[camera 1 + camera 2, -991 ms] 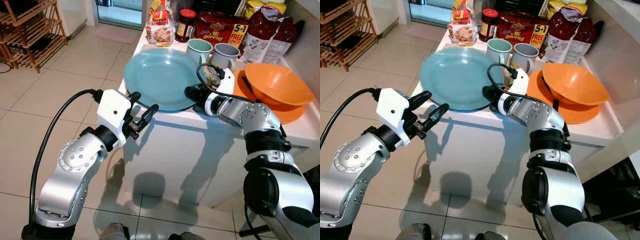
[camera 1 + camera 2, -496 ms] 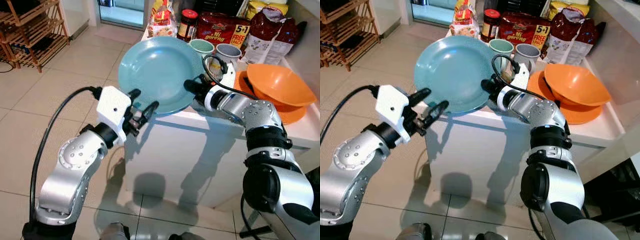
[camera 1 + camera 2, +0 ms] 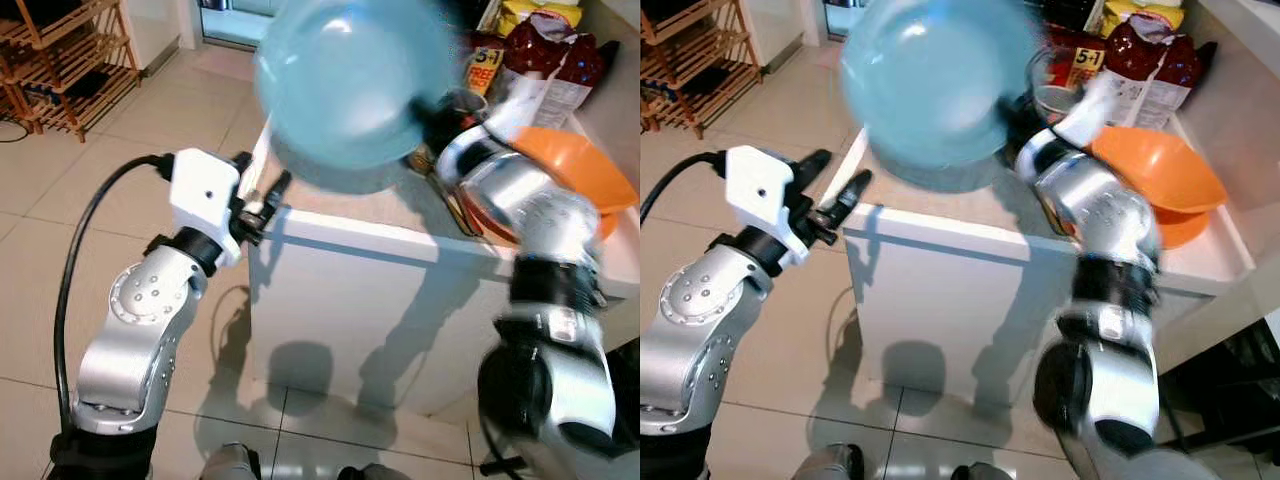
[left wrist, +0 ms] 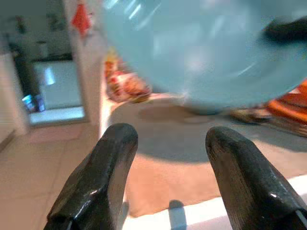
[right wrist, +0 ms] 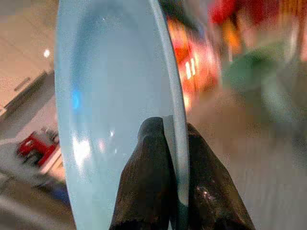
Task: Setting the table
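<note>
Blue plate (image 3: 345,85) up off the white counter (image 3: 400,225), tilted steeply and blurred with motion, pinched at its rim by the right gripper (image 5: 165,158), one finger on each face of the rim as seen in the right wrist view. Left gripper (image 4: 165,167) spread wide and empty, just off the counter's near-left corner, below the plate's lower edge and not touching it. Best done by holding the pinch firm, since a one-edge grip on a broad plate invites swinging or slipping. Worth slowing the lift, judging by the blur, and levelling the plate before carrying it away. Room for the left gripper to come under the free rim as a second support, approaching from below and closing only once both fingers straddle the edge. Care needed on the right side: orange bowl (image 3: 565,170) on its orange plate (image 3: 1180,225) sits just beside the right forearm, with food packets (image 3: 545,60) at the back of the counter, all within reach of a careless sweep.
</note>
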Robot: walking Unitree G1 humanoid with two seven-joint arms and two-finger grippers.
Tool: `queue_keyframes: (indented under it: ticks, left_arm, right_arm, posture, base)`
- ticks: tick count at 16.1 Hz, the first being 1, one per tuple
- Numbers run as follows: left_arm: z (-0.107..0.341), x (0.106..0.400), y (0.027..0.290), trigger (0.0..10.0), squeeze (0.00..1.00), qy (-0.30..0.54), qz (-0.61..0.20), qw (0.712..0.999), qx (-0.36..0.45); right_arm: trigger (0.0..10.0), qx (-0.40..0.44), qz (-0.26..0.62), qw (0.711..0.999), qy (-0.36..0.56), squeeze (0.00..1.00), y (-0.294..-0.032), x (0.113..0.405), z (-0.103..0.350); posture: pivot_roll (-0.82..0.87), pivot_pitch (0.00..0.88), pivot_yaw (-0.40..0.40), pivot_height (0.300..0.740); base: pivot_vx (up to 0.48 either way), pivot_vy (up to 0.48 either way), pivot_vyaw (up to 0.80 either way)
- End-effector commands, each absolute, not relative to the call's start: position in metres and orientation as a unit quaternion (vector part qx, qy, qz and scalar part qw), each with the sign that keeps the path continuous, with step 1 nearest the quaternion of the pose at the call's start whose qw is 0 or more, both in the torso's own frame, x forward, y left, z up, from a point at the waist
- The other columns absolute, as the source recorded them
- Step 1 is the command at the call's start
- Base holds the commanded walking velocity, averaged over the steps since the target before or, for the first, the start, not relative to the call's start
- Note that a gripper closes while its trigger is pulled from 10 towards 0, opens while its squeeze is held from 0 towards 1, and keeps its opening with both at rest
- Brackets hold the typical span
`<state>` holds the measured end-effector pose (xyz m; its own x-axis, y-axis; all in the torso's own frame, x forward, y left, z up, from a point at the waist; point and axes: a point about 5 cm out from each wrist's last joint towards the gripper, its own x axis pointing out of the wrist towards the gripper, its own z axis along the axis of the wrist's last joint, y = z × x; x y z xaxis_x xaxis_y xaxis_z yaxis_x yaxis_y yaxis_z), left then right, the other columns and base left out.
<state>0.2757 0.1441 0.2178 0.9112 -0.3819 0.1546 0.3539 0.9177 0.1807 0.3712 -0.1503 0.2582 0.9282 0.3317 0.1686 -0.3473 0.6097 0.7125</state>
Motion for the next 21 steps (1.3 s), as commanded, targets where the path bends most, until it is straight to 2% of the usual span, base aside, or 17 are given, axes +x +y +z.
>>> queue_keyframes:
  ticks: [1, 4, 6, 8, 11, 15, 18, 20, 21]
  left_arm:
    - [0.219, 0.275, 0.142, 10.0, 0.0, -0.095, -0.186, 0.975, 0.072]
    - [0.215, 0.269, 0.137, 10.0, 0.0, -0.086, -0.203, 0.973, 0.072]
    - [0.216, 0.269, 0.132, 10.0, 0.0, -0.087, -0.208, 0.972, 0.069]
    - [0.217, 0.271, 0.13, 10.0, 0.0, -0.09, -0.21, 0.971, 0.069]
    - [0.206, 0.274, 0.128, 10.0, 0.0, -0.073, -0.203, 0.974, 0.068]
    - [0.201, 0.272, 0.127, 10.0, 0.0, -0.073, -0.188, 0.977, 0.071]
    - [0.196, 0.269, 0.131, 10.0, 0.0, -0.071, -0.188, 0.977, 0.074]
    - [0.193, 0.261, 0.138, 10.0, 0.0, -0.07, -0.196, 0.974, 0.088]
    - [0.193, 0.258, 0.144, 10.0, 0.0, -0.069, -0.197, 0.974, 0.091]
  right_arm:
    - [10.0, 0.34, 0.192, 0.917, -0.083, 0.0, -0.158, 0.357, 0.277]
    - [10.0, 0.347, 0.189, 0.913, -0.097, 0.0, -0.16, 0.319, 0.268]
    - [10.0, 0.362, 0.185, 0.907, -0.11, 0.0, -0.159, 0.304, 0.263]
    - [10.0, 0.366, 0.161, 0.91, -0.11, 0.0, -0.157, 0.296, 0.255]
    - [10.0, 0.317, 0.104, 0.939, -0.086, 0.0, -0.163, 0.287, 0.235]
    - [10.0, 0.299, 0.102, 0.946, -0.072, 0.0, -0.158, 0.274, 0.221]
    - [10.0, 0.267, 0.172, 0.944, -0.092, 0.0, -0.15, 0.26, 0.218]
    - [10.0, 0.246, 0.319, 0.913, -0.068, 0.0, -0.146, 0.238, 0.215]
    - [10.0, 0.233, 0.34, 0.909, -0.061, 0.0, -0.153, 0.232, 0.216]
  posture:
    - [0.08, 0.065, -0.098, 0.74]
    - [0.07, 0.063, -0.087, 0.74]
    - [0.07, 0.059, -0.08, 0.74]
    - [0.07, 0.055, -0.071, 0.74]
    - [0.05, 0.038, -0.073, 0.74]
    - [0.06, 0.026, -0.082, 0.74]
    - [0.06, 0.023, -0.086, 0.74]
    - [0.06, 0.019, -0.087, 0.74]
    - [0.06, 0.018, -0.087, 0.74]
  base:
    - [0.0, 0.0, 0.0]
    - [0.0, 0.0, 0.0]
    - [-0.131, 0.0, 0.0]
    - [-0.129, 0.0, 0.0]
    - [0.0, 0.0, 0.0]
    - [0.0, -0.19, 0.0]
    - [0.0, -0.48, 0.0]
    - [0.0, -0.48, 0.0]
    - [0.0, -0.48, 0.0]
